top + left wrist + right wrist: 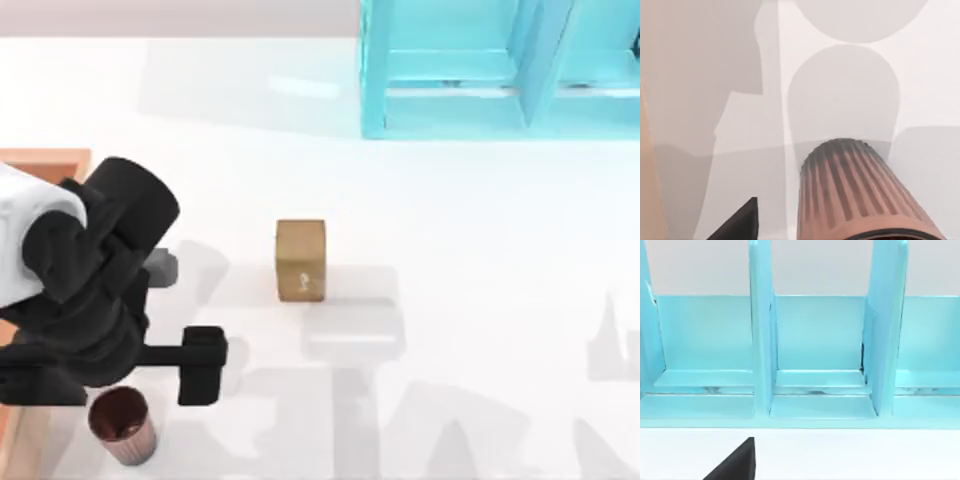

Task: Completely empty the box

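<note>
The box [45,158] sits at the far left edge of the table [450,250], mostly hidden under the left arm; a strip of its light tan rim with orange-brown floor shows at the upper left, and another sliver of its edge runs down the left border near the bottom corner. From those two bits, its long axis seems to run up and down the top view, though too little of it shows to be sure. In the left wrist view its tan wall [650,190] appears as a narrow band along one side.

The left arm reaches over the box, with the left gripper [203,365] out past the box's right side, above the bare table. Whether its fingers are spread or pressed together, I cannot tell. Just below it stands a ribbed reddish-brown cup [122,424], upright with its dark open mouth facing up, on the table beside the box; the left wrist view looks along the cup's ribbed side [855,195].

A small golden-brown cube [300,259] rests on the table near the middle, well apart from the box. A cyan shelf unit [500,70] stands at the table's upper right, and the right wrist view faces its compartments [817,340].
</note>
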Controlling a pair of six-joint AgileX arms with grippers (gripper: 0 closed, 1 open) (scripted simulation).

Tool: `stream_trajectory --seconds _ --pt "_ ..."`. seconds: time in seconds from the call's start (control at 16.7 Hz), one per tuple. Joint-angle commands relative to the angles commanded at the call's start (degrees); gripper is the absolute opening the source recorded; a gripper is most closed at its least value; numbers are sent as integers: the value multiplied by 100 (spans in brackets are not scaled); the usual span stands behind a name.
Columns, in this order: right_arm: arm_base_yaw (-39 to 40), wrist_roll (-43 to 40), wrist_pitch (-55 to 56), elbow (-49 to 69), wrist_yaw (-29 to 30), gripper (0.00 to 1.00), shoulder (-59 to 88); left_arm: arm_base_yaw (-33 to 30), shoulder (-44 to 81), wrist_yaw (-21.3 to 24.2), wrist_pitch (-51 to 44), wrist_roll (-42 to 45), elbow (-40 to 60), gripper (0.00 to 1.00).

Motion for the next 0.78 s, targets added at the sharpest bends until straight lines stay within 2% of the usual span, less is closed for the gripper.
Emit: stream_trajectory --seconds 0.18,0.42,0.6,0.78 --pt "0 0 0 0 0 100 0 55 -589 147 -263 -57 649 100" --pt "0 0 0 0 0 100 0 64 -923 184 -1405 -25 1599 100" --pt "0 0 0 0 0 100 0 54 -604 11 -2223 36 1781 100" --pt "0 0 0 0 0 100 0 -10 -370 -117 -2518 -13 1699 100"
